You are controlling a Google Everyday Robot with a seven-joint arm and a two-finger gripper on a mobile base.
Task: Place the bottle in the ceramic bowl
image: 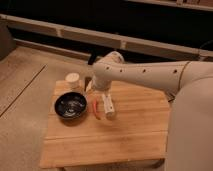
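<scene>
The small white bottle (pixel 108 104) lies on its side on the wooden table (pixel 130 127), just right of a thin orange-red stick (pixel 96 109). The glossy black ceramic bowl (pixel 70 105) sits on the table's left part and has nothing in it. My gripper (pixel 91 85) hangs at the end of the white arm (pixel 145 75), over the back of the table between the white cup and the bottle. It is above and slightly left of the bottle's far end and is largely hidden by the wrist.
A short white cup (pixel 73 80) stands at the table's back left corner, behind the bowl. The table stands on a pale speckled floor (pixel 20 100). A dark wall with a pale rail (pixel 60 31) runs behind it.
</scene>
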